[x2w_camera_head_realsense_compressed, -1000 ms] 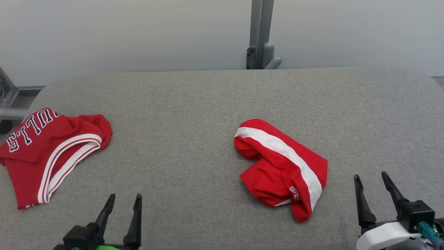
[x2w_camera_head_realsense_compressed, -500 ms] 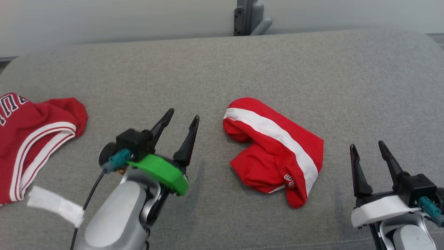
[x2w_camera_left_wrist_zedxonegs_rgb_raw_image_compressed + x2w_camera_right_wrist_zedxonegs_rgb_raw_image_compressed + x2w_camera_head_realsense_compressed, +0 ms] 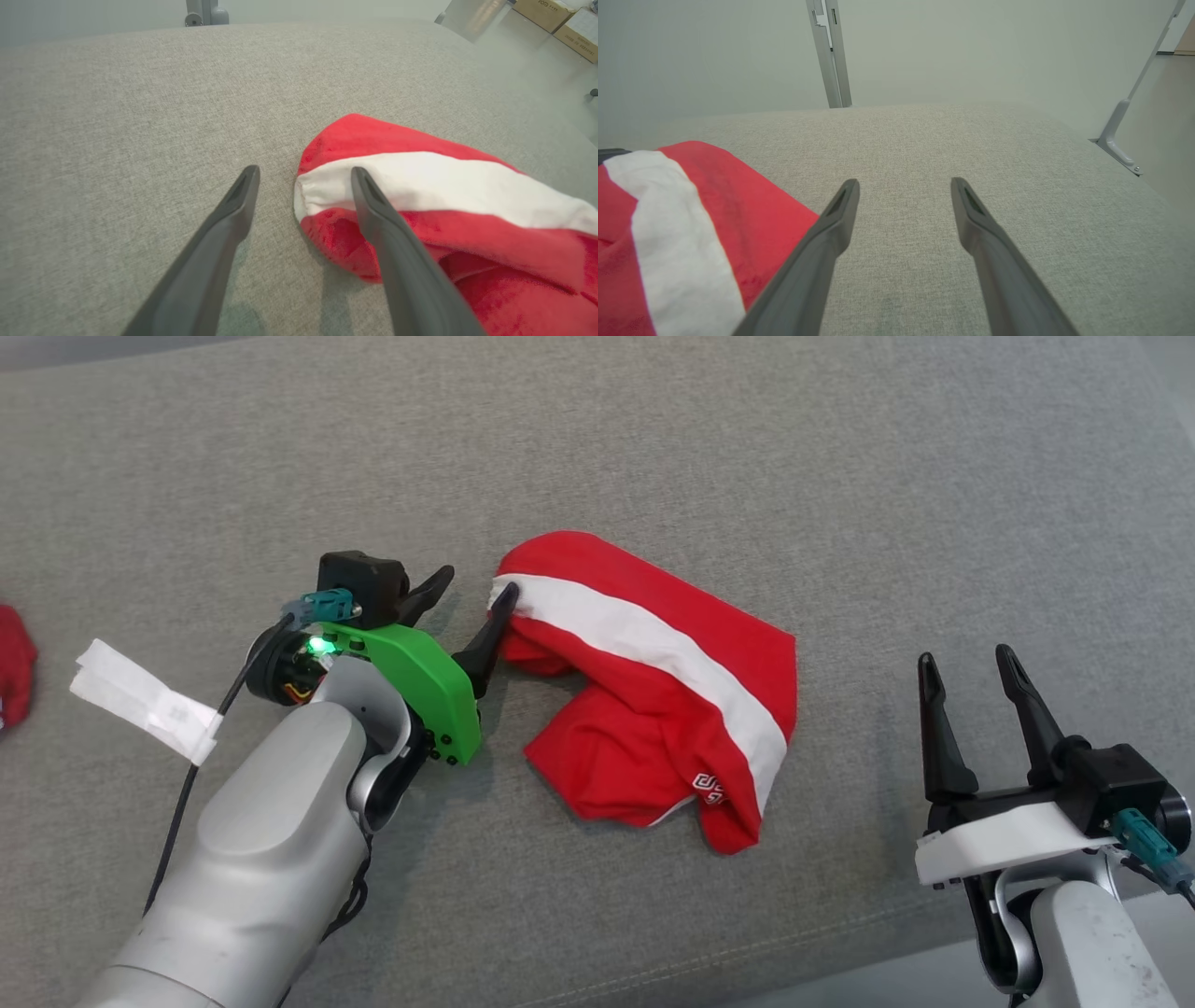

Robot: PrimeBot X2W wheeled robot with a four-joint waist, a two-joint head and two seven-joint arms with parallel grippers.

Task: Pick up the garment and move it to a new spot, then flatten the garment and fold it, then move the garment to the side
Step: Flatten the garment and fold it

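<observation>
The left gripper (image 3: 478,582) stood open at the left end of the garment (image 3: 653,681). One finger (image 3: 487,637) had its tip against the end of the white stripe (image 3: 644,639); the other lay over bare table (image 3: 653,448). In the left wrist view the gripper (image 3: 304,171) straddled the garment's (image 3: 411,140) edge, with one finger (image 3: 387,224) across the stripe (image 3: 444,184) and the red cloth below it. Whether that finger pressed into the cloth could not be told. A green mount (image 3: 420,681) sat on that wrist, with a small green light (image 3: 320,644) beside it.

The garment lay crumpled near the middle of the table, red, the stripe running slantwise across it down to a small white logo (image 3: 709,791) near its lower end.

The right gripper (image 3: 965,656) was open too, empty, apart from the garment on its left, near the table's front edge. In the right wrist view its jaws (image 3: 904,182) pointed over bare table, the garment (image 3: 752,205) off to one side.

Another red cloth (image 3: 14,663) showed at the far left edge.
</observation>
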